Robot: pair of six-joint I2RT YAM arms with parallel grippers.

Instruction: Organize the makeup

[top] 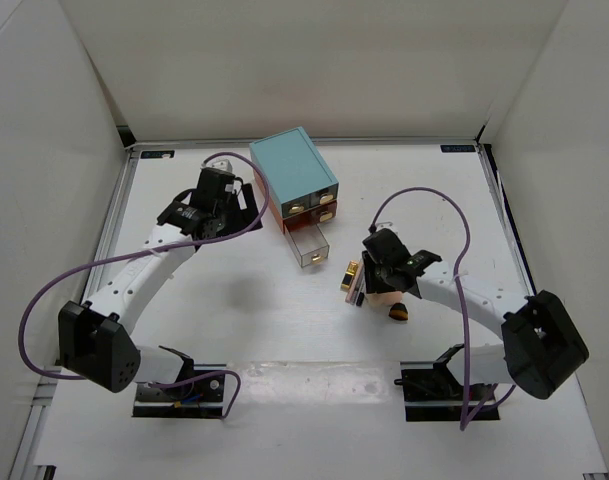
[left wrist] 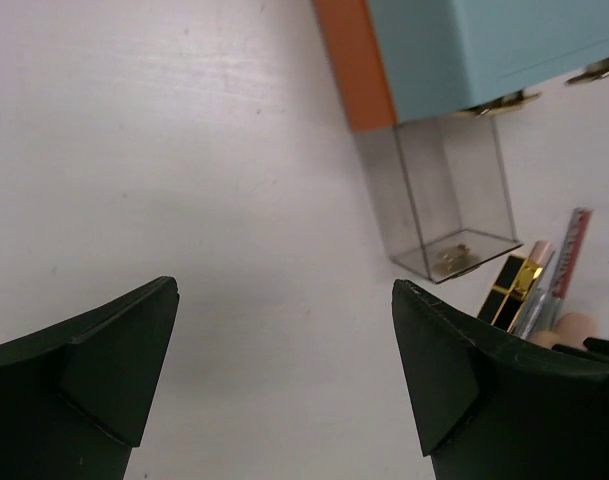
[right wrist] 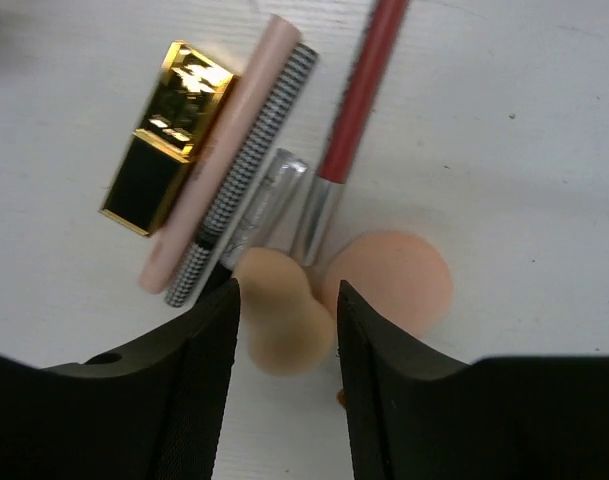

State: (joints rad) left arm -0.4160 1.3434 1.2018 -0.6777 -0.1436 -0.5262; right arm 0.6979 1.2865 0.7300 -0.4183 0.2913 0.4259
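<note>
The makeup lies in a small pile on the white table right of centre. In the right wrist view I see a gold-and-black lipstick tube (right wrist: 169, 135), a pink stick (right wrist: 224, 140), a houndstooth stick (right wrist: 252, 165), a silver-clear tube (right wrist: 269, 195), a red pencil (right wrist: 354, 100) and two peach sponges. My right gripper (right wrist: 286, 290) is open and low over the pile. Its fingers straddle the hourglass sponge (right wrist: 279, 320), and the round sponge (right wrist: 394, 280) lies just beside it. From above, the right gripper (top: 376, 285) covers most of the pile; the lipstick (top: 351, 270) shows. My left gripper (left wrist: 284, 300) is open and empty over bare table.
The teal drawer box (top: 294, 172) stands at the back centre with an orange side (left wrist: 354, 60). Its clear lower drawer (top: 309, 247) is pulled out toward the pile. A small black-and-orange item (top: 397, 313) lies by the right gripper. White walls enclose the table.
</note>
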